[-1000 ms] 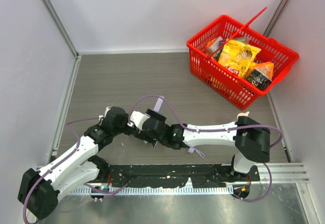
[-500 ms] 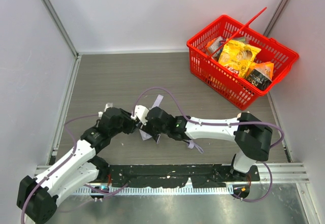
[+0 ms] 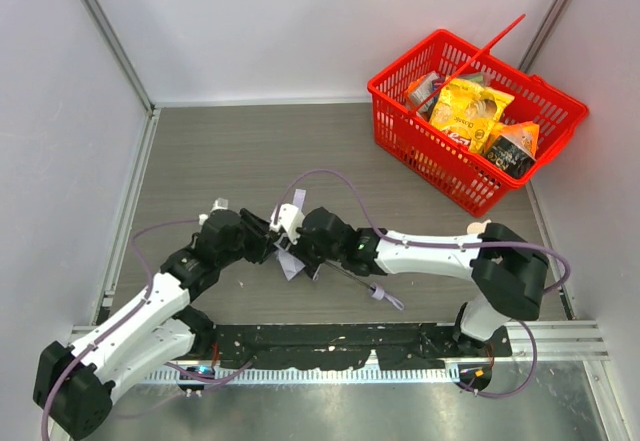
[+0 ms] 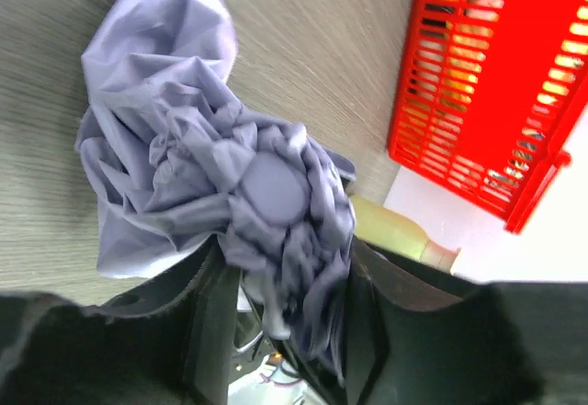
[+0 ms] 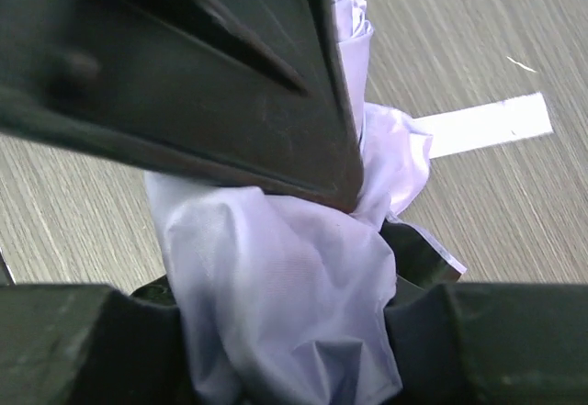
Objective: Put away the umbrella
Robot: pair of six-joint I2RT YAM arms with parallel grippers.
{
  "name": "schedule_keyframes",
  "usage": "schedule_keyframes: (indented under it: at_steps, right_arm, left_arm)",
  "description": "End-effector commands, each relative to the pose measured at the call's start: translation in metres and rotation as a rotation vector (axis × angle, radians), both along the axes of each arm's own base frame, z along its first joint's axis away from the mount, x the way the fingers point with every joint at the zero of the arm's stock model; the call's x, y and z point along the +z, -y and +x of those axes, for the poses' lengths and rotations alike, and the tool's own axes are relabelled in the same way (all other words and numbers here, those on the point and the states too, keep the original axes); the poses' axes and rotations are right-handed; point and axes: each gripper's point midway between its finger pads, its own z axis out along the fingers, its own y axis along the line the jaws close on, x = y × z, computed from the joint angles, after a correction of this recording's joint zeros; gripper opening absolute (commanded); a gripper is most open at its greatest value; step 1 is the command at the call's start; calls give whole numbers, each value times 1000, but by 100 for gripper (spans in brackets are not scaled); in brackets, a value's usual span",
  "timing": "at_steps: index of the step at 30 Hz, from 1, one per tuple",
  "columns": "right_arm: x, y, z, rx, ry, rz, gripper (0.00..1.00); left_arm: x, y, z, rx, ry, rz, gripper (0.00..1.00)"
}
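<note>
The umbrella is a crumpled bundle of pale lavender fabric above the wood-grain table, between my two grippers. Its thin dark shaft runs under the right arm to a pale loop strap. In the left wrist view the umbrella shows its round cap. My left gripper straddles the fabric, open, with a gap beside one finger. In the right wrist view the fabric fills the space between the fingers, and my right gripper is shut on it. The left gripper and right gripper nearly touch.
A red basket holding yellow and dark snack packs stands at the back right, its handle raised. The basket's wall also shows in the left wrist view. White walls enclose the table. A loose fabric tie sticks out from the umbrella.
The right gripper has closed onto the umbrella fabric. The left jaws have widened around it. Both grippers and the bundle have shifted slightly.
</note>
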Motion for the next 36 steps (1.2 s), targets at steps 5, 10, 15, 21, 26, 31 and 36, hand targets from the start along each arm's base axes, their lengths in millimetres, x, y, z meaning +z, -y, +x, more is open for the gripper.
schedule_keyframes:
  at_steps: [5, 10, 15, 21, 26, 31, 36]
  right_arm:
    - [88, 37, 67, -181, 22, 228, 1]
    - [153, 70, 124, -300, 207, 172, 1]
    - [185, 80, 174, -402, 442, 17, 1]
    - [150, 77, 202, -534, 700, -246, 1]
    - [73, 49, 154, -465, 758, -399, 1]
    - [-2, 18, 90, -275, 551, -353, 1]
    - [-67, 4, 31, -23, 199, -327, 1]
  left_arm:
    - [120, -8, 10, -90, 446, 87, 82]
    - [153, -33, -2, -65, 592, 166, 85]
    - [153, -48, -16, -80, 624, 233, 85]
    - [138, -68, -29, -42, 622, 276, 86]
    - [103, -90, -35, 42, 533, 318, 85]
    - [70, -112, -39, 160, 441, 327, 82]
    - [35, -116, -41, 212, 317, 310, 78]
